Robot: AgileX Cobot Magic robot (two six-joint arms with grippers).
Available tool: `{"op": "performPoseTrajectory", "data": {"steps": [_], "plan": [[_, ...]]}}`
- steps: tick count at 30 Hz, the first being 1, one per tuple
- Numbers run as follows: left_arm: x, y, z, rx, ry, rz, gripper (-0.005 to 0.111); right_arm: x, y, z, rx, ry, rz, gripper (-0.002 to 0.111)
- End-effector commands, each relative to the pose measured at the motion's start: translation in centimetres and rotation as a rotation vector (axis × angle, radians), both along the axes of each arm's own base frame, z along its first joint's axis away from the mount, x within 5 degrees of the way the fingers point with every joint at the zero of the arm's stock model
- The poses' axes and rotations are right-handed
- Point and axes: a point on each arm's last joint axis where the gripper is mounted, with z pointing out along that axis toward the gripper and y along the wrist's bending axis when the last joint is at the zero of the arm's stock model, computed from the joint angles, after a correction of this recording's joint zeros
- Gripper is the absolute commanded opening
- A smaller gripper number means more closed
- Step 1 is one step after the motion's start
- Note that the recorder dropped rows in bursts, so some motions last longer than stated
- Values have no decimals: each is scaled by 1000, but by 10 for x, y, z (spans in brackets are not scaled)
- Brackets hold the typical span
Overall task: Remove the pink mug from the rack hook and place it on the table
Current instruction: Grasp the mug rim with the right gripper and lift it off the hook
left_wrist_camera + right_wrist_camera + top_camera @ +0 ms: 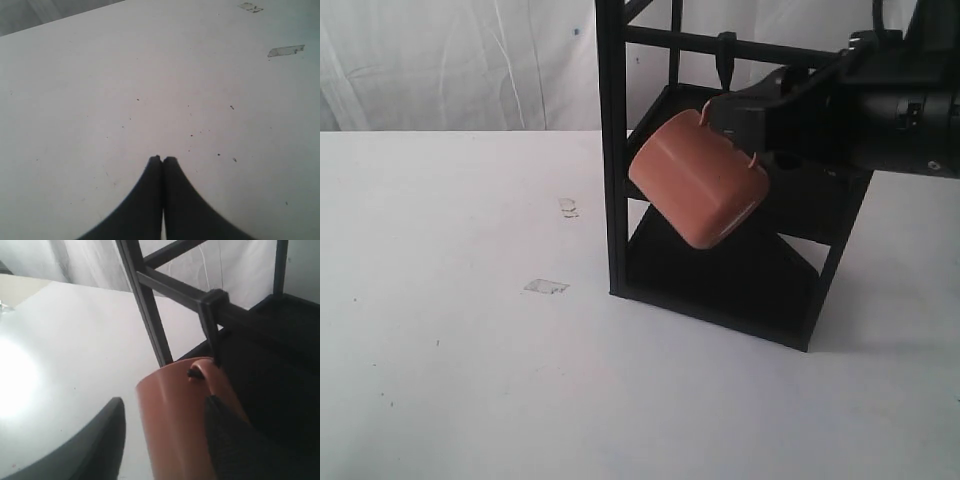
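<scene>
The pink mug hung tilted in the air right of centre, well above the table. It was in front of the black rack and just below the rack hook on the top crossbar. Whether the flat face at its lower right was the base or the mouth could not be made out.

In the right wrist view the hook's tip came down to the top of the mug's thin handle. A small dark bit showed inside the loop, but it was unclear whether the handle was caught on it.

The right gripper had its fingers spread wide around the mug. One finger lay over the handle side and hid most of the handle. The other finger stood clear, with a strip of table showing between it and the mug wall. A firm hold could not be confirmed. In the exterior view the right arm covered the right part of the rack's upper shelf.

The left gripper appeared only in its own wrist view, cut off by the frame edge. Its fingers were pressed together with nothing between them, over bare table. A piece of clear tape lay on the table well beyond it, and it also showed left of the rack. A small scuff sat farther back.
</scene>
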Motion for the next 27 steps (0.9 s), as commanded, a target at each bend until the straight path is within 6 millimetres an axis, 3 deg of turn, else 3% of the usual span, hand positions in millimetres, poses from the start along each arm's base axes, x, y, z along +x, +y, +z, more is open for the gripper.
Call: {"op": "performPoseTrajectory", "data": {"steps": [1, 5, 10, 16, 22, 26, 27], "plan": [[0, -1, -1, -9, -1, -6, 0, 12, -7, 1, 40, 33, -91, 51], [0, -1, -1, -9, -1, -6, 0, 31, -9, -3, 14, 75, -126, 51], [0, -1, -1, -9, -1, -6, 0, 45, 1, -24, -47, 165, -78, 51], [0, -1, -1, -9, -1, -6, 0, 54, 2, -33, -130, 113, -60, 48], [0, -1, -1, -9, -1, -6, 0, 55, 3, -34, -161, 92, -41, 25], [0, -1, -1, -9, -1, -6, 0, 55, 3, -34, -164, 89, -39, 0], [0, -1, -1, -9, -1, -6, 0, 55, 3, -34, -164, 89, -39, 0]]}}
